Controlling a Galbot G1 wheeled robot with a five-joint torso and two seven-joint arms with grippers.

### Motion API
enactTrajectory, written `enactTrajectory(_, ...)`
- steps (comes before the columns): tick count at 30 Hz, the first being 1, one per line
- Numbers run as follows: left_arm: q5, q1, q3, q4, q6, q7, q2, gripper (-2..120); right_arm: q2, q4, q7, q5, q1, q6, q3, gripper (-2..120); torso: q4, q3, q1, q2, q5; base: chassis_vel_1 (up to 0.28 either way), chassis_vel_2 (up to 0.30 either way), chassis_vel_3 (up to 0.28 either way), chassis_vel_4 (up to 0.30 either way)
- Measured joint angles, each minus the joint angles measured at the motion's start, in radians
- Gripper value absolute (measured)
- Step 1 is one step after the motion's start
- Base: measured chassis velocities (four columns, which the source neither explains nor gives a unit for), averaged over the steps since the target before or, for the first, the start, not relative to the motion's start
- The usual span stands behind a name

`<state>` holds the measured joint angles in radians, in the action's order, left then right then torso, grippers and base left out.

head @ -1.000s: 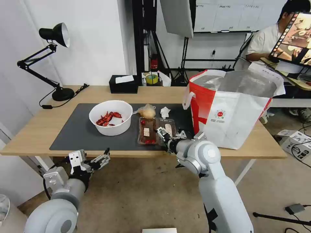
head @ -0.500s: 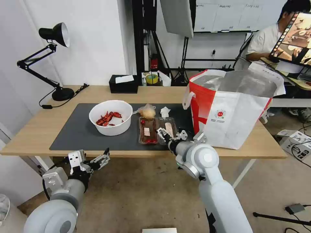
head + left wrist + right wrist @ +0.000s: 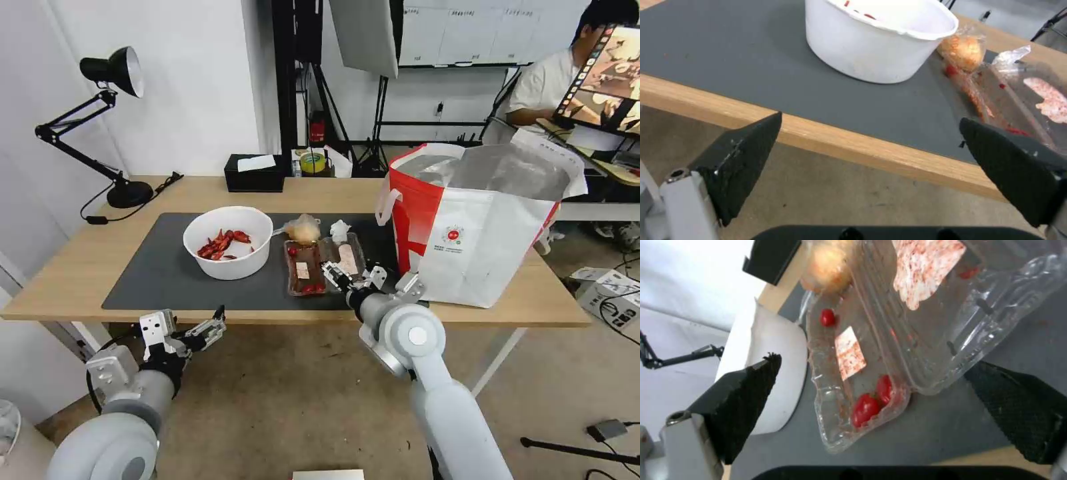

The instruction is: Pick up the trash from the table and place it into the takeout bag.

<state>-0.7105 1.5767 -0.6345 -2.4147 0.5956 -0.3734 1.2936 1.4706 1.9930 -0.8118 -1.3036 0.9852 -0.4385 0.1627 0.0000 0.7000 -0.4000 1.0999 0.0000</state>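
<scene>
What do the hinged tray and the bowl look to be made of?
Tray: thin clear plastic, glossy; the mat shows through it and its rim looks crinkled. Bowl: opaque white, smooth matte wall, probably plastic or coated paper; I can't tell which.

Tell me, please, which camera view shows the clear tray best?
The right wrist view: the tray lies close up between the open right gripper fingers, its red scraps and hinged halves plain. The head view shows the tray whole but small, on the mat beside the bowl. The left wrist view catches the tray's edge.
</scene>
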Motion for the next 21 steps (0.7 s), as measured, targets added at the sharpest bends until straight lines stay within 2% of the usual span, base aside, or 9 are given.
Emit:
enactTrajectory(10, 0.001, 0.007, -0.003, -0.006, -0.001, 0.001, 0.002, 100, -0.019, 0.015, 0.143, 0.212, 0.011, -0.001, -0.032, 100, 0.0000, 0.000, 0.000, 0.000, 0.0000, 0.000, 0.000, 0.000, 0.000)
enactTrajectory(21, 0.001, 0.015, -0.010, -0.015, -0.002, 0.001, 0.003, 100, -0.029, 0.047, 0.174, 0.233, -0.006, -0.001, -0.048, 100, 0.0000, 0.000, 0.000, 0.000, 0.0000, 0.000, 0.000, 0.000, 0.000)
